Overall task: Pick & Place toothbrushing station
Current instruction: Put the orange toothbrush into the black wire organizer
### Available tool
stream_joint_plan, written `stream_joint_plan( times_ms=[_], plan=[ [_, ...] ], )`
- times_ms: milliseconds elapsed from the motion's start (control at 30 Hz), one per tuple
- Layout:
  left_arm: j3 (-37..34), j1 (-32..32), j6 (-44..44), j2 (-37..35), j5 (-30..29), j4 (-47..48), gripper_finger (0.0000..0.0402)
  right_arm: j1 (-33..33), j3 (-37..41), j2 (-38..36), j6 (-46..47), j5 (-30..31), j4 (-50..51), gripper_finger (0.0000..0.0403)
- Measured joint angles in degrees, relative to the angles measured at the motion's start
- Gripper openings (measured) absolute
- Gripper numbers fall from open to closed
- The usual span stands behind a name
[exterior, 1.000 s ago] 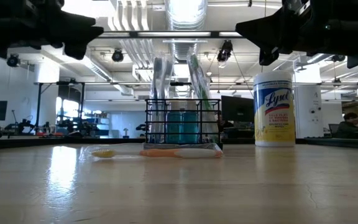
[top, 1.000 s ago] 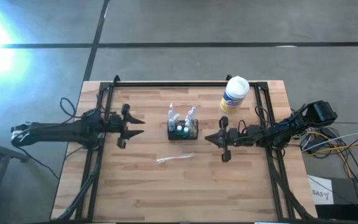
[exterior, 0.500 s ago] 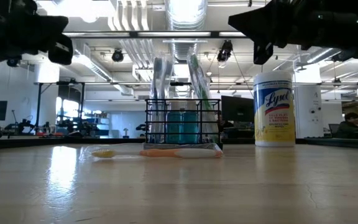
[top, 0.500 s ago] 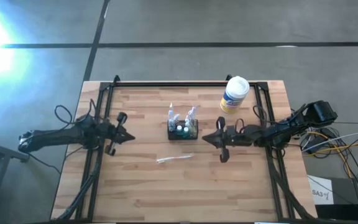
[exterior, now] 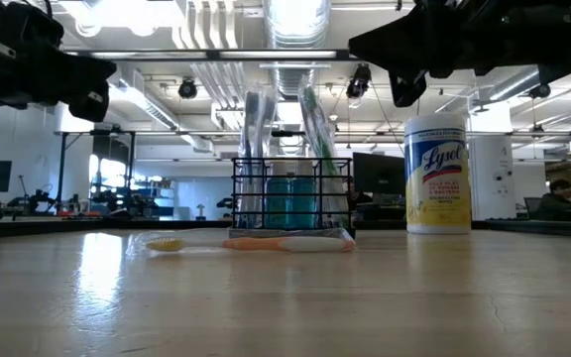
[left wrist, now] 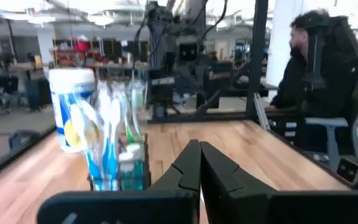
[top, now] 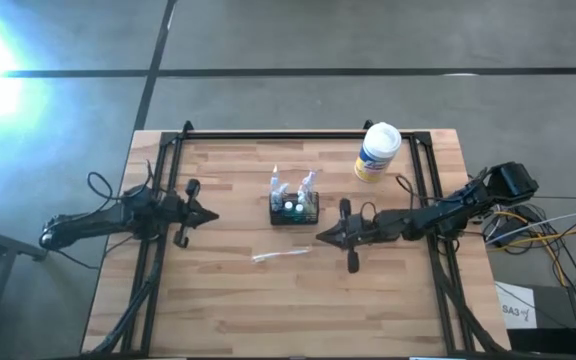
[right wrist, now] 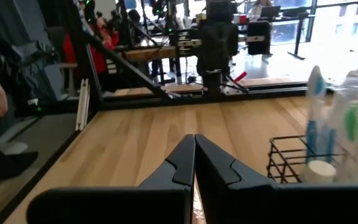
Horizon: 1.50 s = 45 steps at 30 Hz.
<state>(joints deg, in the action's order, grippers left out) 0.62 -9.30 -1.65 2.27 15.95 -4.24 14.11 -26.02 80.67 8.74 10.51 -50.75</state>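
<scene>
The toothbrushing station (top: 294, 208) is a small black wire caddy standing on its base mid-table, with toothbrushes and teal tubes upright in it (exterior: 291, 203). A wrapped toothbrush (top: 280, 255) lies flat on the wood just in front of it (exterior: 251, 243). My left gripper (top: 214, 215) hovers shut to the caddy's left, above the table, pointing at it (left wrist: 199, 149). My right gripper (top: 320, 237) hovers shut at the caddy's near right, fingertips together (right wrist: 194, 140), with the caddy (right wrist: 303, 162) off to one side.
A white-and-yellow wipes tub (top: 377, 152) with a white lid stands at the far right of the table (exterior: 437, 174). Black frame rails (top: 298, 134) run along the table's far, left and right sides. A seated person (left wrist: 319, 74) shows beyond the table.
My left gripper has shut from open and drawn back a little toward the table's left edge. My right gripper, still shut, has moved toward the left and near edges, coming closer to the caddy's near right corner. The caddy and the toothbrush have stayed put.
</scene>
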Motion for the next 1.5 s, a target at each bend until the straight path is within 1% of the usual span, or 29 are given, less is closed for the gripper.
stream_joint_plan(
  times_ms=[133, 333, 533, 667, 767, 900, 1100, 1167, 1267, 1333, 1500],
  plan=[
    [0.0, 0.0, -0.1, -0.2, 0.0, 1.2, 0.0007, 0.3, -2.0, 3.0, -1.2, 0.0, 0.0, 0.0008],
    [0.0, 0.0, -2.1, -0.2, 0.0, 1.3, 0.0008, 0.3, -6.7, 8.6, 0.1, 0.2, 0.0, 0.0008],
    [0.0, 0.0, -5.9, -0.1, 0.5, 1.4, 0.0009, 0.2, -11.4, 13.5, -0.6, 0.1, 0.0, 0.0008],
    [0.0, 0.0, -5.7, 0.0, 0.5, 1.4, 0.0014, 0.2, -13.8, 16.3, -1.8, 0.1, 0.0, 0.0008],
    [0.0, 0.0, -5.0, -0.1, -1.2, 1.6, 0.001, 0.2, -14.7, 17.6, -3.2, 0.1, 0.0, 0.0008],
    [0.0, 0.0, -4.9, -0.2, -1.7, 1.5, 0.0004, 0.2, -14.4, 17.4, -3.8, 0.1, -0.6, 0.0008],
    [0.2, 0.0, -4.4, -0.3, -1.9, 1.6, 0.0014, 0.9, -12.7, 15.3, -4.8, -0.3, -0.9, 0.0008],
    [0.2, 0.0, -4.5, -0.3, -2.0, 1.7, 0.0012, 1.6, -11.2, 14.9, -7.2, -1.9, -5.3, 0.0008],
    [0.3, 0.0, -4.7, -0.3, -2.1, 1.8, 0.0005, 2.3, -7.2, 14.2, -10.0, -6.4, -16.8, 0.0008],
    [0.3, 0.0, -4.9, -0.3, -2.1, 1.8, 0.0004, 2.6, -4.3, 14.1, -9.7, -6.6, -22.7, 0.0008],
    [0.2, 0.0, -7.4, -0.2, -2.4, 1.8, 0.0015, 2.6, -0.6, 14.2, -5.7, -5.8, -23.9, 0.0008]
  ],
)
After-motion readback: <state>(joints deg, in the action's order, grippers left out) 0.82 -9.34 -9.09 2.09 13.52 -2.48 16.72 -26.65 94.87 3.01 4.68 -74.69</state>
